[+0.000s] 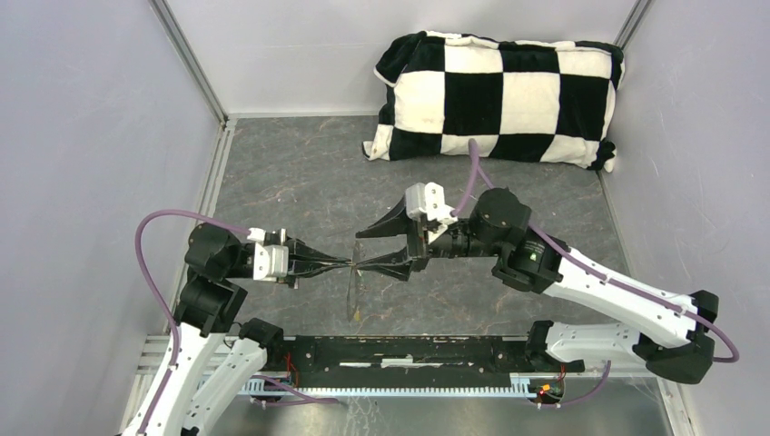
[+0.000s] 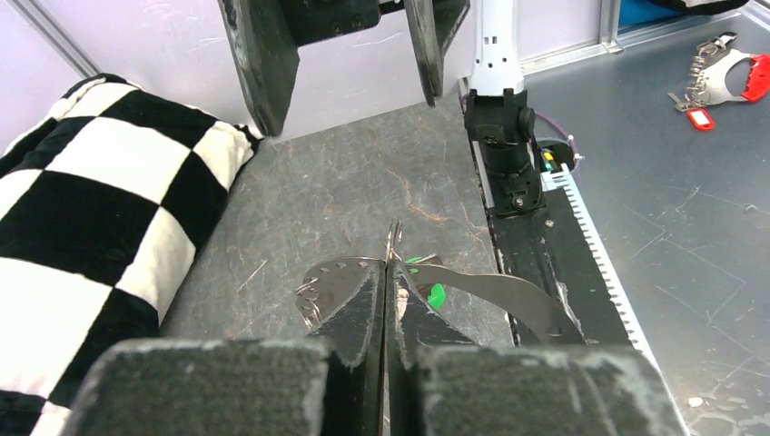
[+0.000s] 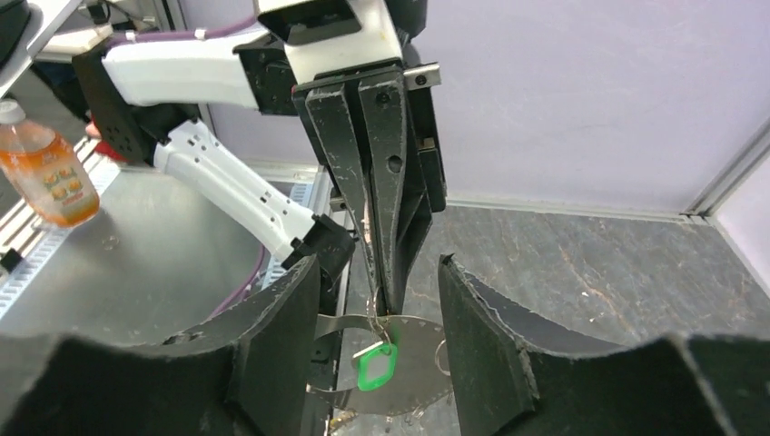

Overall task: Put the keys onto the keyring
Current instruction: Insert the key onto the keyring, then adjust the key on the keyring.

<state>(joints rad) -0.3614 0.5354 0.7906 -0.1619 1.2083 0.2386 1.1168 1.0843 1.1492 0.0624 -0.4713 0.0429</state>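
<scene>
Grey marbled worktop (image 1: 300, 173), scuffed; 3x pale lilac walls (image 1: 91, 136). 1x blk/wht check pillow (image 1: 499, 95), far-right corner. 1x keyring (image 2: 391, 241), held up midway btw left & right edges, pinched in closed left gripper (image 2: 386, 272). 1x right gripper (image 3: 379, 272), spread wide, straddled it. 1x green key (image 3: 374, 368) hung below.

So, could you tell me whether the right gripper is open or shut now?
The right gripper is open: its fingers stand wide apart, the left gripper, shut on the keyring, between them.
</scene>
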